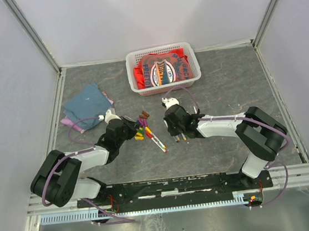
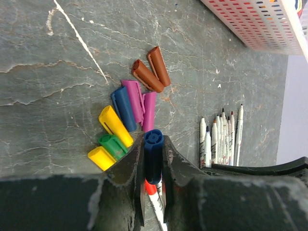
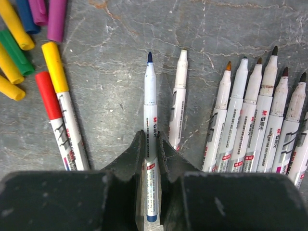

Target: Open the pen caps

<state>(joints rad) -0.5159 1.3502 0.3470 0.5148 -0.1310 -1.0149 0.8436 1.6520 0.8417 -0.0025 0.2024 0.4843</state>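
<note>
Jaws clamp pen (image 3: 150, 110), cap (image 2: 153, 150) over veined grey tabletop (image 1: 223, 85).

right jaws: clamped on blue-tipped pen (image 3: 150, 110) (uncapped) | red-capped pen (image 3: 49, 96) left | bare pens (image 3: 250, 125) right

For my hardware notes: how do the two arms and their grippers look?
The left arm and the right arm have white link shells and bulky black joints. A thin purple cable loops along each. The left gripper and right gripper are matte black, with fingers tapering to wedges.

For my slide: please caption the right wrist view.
Right claw holds a blue-tipped pen between capped pens and uncapped pens.
</note>
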